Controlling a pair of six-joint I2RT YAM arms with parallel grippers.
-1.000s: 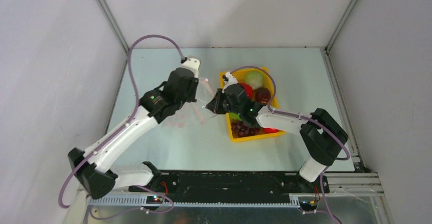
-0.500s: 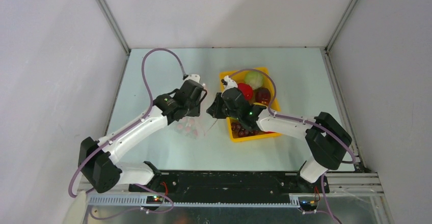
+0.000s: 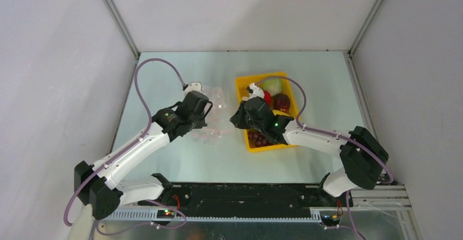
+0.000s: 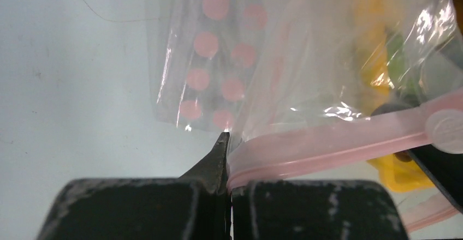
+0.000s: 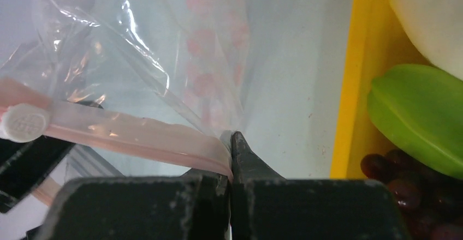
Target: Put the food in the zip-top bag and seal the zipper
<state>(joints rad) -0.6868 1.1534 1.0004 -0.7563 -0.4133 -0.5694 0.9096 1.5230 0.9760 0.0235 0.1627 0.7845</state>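
You have one bag [image 3: 217,102], clear with pink dots and crumpled, strung between your two claws just left of the one yellow tray [image 3: 240,82], above the table [image 3: 164,76]. Its single pink zipper [image 4: 327,142] carries one round slider [image 4: 445,130]. Your left claw [image 4: 228,161] is clenched on one end of the zipper and your right claw [image 5: 231,155] on the other. In the tray lie one cabbage [image 3: 273,83], one apple [image 3: 267,96], one bunch of grapes [image 3: 256,138] and one green piece [image 5: 420,112]. A red piece and a yellow piece also show, and your right arm hides part of the tray.
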